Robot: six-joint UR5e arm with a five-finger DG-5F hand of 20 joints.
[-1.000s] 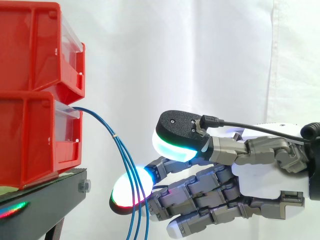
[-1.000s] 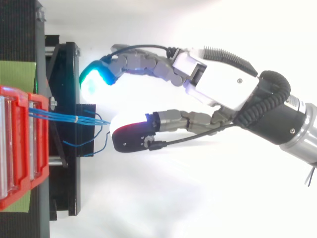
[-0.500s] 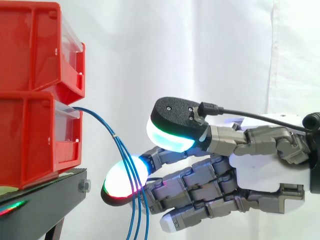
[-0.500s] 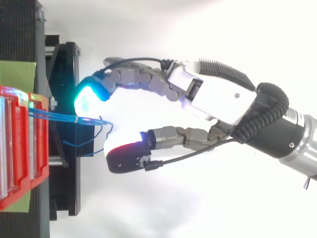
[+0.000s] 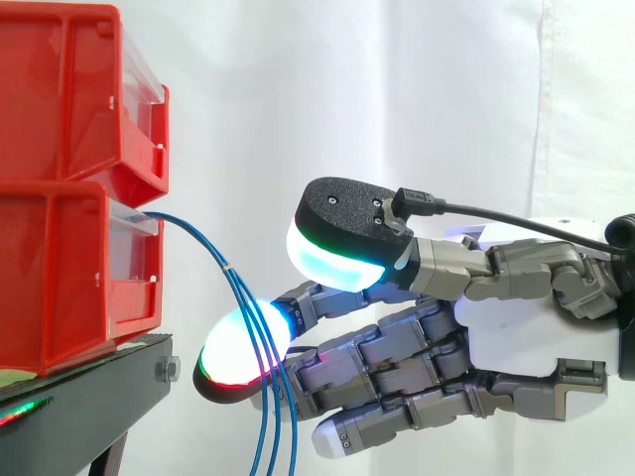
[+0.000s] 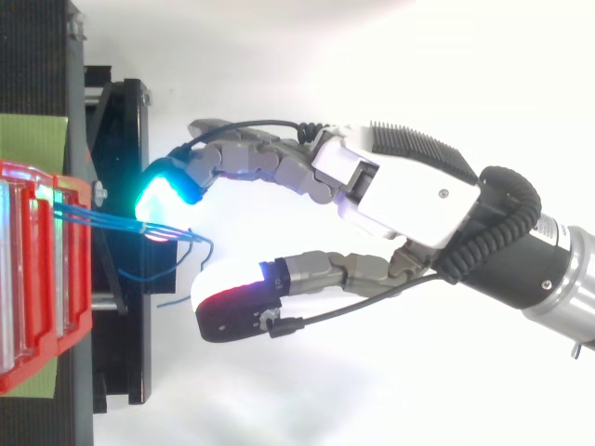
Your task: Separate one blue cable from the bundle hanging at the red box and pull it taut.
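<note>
Since a second ago the robot hand [image 5: 516, 347] has pushed further toward the stacked red bins [image 5: 60, 278] on the black stand [image 5: 89, 397], and its leading fingertip pad [image 5: 230, 349] has gone from just short of the hanging strands to lying right across them. The main risk from here, as I judge it, is taking too much. The pads are thick beside such thin strands, and nothing yet parts one strand from its neighbours, so a closing pinch could trap the whole bundle of blue cables [image 5: 227, 270] and the pull would drag them all together — or jerk at the lower bin they come out of. A second risk is the reverse: a lone strand could slide off the rounded pad surface as tension builds. The robot hand stands wide, with fingers reaching forward only loosely bent and the thumb pad [image 5: 332, 260] held well apart above them, so it grips nothing. From above, the cyan-lit fingertip pad [image 6: 160, 193] sits against the strands where they fan out past the bin edge, apparently touching, while the thumb pad [image 6: 228, 293] waits on their other side. The bundle leaves the lower bin's front, arcs down and hangs slack between bin and palm — no strand is singled out.
</note>
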